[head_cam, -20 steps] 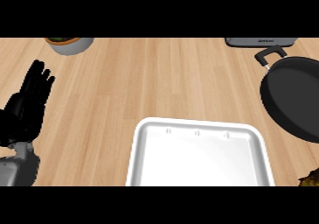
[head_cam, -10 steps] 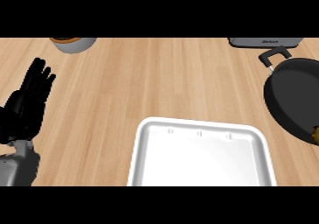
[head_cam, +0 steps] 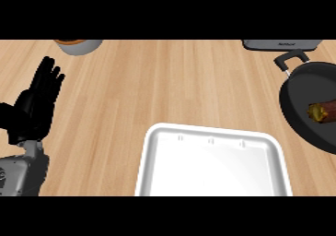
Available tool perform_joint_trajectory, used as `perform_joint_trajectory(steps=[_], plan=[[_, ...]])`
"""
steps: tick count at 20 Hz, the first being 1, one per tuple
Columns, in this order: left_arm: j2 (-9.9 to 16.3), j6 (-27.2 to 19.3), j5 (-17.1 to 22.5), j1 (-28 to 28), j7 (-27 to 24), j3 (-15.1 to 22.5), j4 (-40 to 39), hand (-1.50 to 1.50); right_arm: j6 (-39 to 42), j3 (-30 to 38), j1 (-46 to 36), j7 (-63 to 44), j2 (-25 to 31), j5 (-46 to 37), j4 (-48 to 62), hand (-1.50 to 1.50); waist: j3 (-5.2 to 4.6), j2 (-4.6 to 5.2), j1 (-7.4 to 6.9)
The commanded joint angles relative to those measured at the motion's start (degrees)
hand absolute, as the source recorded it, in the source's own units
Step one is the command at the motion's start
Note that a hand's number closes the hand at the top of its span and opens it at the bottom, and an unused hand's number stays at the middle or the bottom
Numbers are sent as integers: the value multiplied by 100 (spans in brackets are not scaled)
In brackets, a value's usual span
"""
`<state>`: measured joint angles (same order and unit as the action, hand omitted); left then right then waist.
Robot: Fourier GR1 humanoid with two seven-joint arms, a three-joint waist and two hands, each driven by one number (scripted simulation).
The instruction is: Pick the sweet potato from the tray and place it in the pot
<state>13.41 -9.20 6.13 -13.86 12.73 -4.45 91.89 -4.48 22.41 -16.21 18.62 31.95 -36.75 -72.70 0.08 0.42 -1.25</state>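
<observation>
The sweet potato, reddish-brown with a yellowish cut end facing left, is over the black pot at the right edge of the frame, partly cut off by that edge. The pot's handle points toward the upper left. The white tray sits at lower centre, flat on the tabletop.
</observation>
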Motion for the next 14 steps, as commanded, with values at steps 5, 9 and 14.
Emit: perform_joint_trajectory(steps=[5, 9, 14], plan=[[-76, 23, -82, 77, -15, 77, 74, 0, -15, -41, -1270, 307, 68, -143, 2833, -150, 4, 14, -78], [-31, 36, -49, 5, 7, -22, 43, 0, 584, 14, -1582, 1082, 138, 195, 3726, -150, 8, 20, -61], [26, 203, 101, 77, 41, -106, 10, 0, 1326, 383, -1943, 1691, 27, 856, 4231, -150, 9, 9, -48]])
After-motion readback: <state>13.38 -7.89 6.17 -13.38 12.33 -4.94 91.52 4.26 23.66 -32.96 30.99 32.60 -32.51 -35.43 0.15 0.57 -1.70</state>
